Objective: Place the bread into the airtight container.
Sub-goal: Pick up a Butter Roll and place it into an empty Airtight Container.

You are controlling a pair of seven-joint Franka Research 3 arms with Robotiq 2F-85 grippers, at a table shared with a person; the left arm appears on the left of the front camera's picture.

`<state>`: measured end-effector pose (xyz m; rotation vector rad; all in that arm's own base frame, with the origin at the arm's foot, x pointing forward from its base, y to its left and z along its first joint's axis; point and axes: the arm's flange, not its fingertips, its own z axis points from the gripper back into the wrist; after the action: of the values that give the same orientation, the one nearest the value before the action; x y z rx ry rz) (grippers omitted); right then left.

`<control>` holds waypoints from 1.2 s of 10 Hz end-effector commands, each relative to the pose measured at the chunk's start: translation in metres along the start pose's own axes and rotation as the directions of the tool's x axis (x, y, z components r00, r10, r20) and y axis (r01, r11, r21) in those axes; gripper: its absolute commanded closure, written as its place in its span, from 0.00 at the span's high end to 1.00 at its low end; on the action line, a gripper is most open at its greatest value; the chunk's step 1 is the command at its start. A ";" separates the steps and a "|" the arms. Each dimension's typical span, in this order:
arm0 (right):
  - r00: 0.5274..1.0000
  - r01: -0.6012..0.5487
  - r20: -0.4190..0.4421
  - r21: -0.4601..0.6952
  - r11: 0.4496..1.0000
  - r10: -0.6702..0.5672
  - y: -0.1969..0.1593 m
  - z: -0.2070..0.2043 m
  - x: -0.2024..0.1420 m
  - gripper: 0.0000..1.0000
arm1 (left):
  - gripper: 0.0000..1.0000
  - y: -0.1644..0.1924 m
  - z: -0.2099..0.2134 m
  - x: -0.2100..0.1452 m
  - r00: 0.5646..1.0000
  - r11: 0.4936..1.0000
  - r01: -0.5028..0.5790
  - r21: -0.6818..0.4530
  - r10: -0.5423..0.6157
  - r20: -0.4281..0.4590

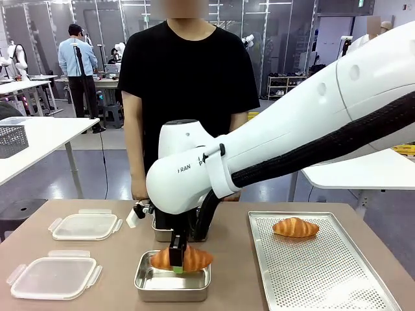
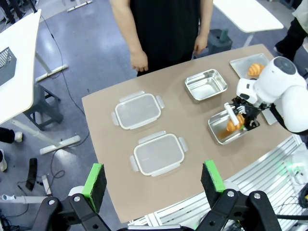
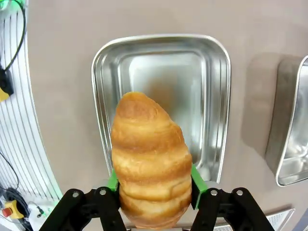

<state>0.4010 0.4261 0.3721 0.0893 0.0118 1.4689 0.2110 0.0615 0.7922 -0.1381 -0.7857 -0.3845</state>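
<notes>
A white robot arm reached in from 3 o'clock, and its right gripper (image 1: 176, 256) was closed narrowly on a golden croissant (image 1: 194, 258), the green pads pressing its middle. The croissant hung just above a rectangular stainless steel container (image 1: 172, 297) at 6 o'clock on the brown table (image 1: 237, 259). In the right wrist view, the pastry's lower end overlapped the container's rim at 6 o'clock while its tip pointed to 12 o'clock over the shiny floor.

A second steel container (image 2: 206, 84) sat just behind the first. A perforated metal tray (image 1: 324, 278) at 4 o'clock held another croissant (image 1: 295, 227). Two clear plastic lids (image 1: 84, 227) lay at 8 and 9 o'clock. The left gripper (image 2: 153, 183) hovered high over the table with its jaws wide and empty. A person in a black shirt stood at 12 o'clock.

The likely risk was a release too near that rim: one end could have caught the edge and left the croissant propped up or tipped onto the table. A firm squeeze might also have crushed the flaky crust.
</notes>
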 end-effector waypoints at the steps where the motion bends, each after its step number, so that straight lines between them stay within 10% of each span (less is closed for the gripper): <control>1: 0.999 0.040 0.005 -0.006 0.999 -0.040 -0.004 -0.002 0.015 0.58 | 1.00 0.000 0.001 0.003 1.000 1.000 0.002 0.002 -0.002 0.000; 6: 0.999 0.046 0.002 0.003 0.999 -0.046 -0.018 -0.026 0.023 0.58 | 1.00 0.000 0.001 0.003 1.000 1.000 0.002 0.002 -0.002 0.000; 9: 0.999 0.033 0.004 0.010 0.999 -0.033 -0.019 -0.027 0.019 1.00 | 1.00 0.000 0.001 0.003 1.000 1.000 0.002 0.002 -0.002 0.000; 12: 1.000 0.031 -0.005 0.012 0.999 -0.031 -0.019 -0.027 0.018 1.00 | 1.00 0.000 0.001 0.003 1.000 1.000 0.002 0.002 -0.002 0.000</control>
<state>0.4210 0.4432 0.3426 0.1231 0.0303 1.4523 0.2110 0.0615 0.7922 -0.1381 -0.7857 -0.3845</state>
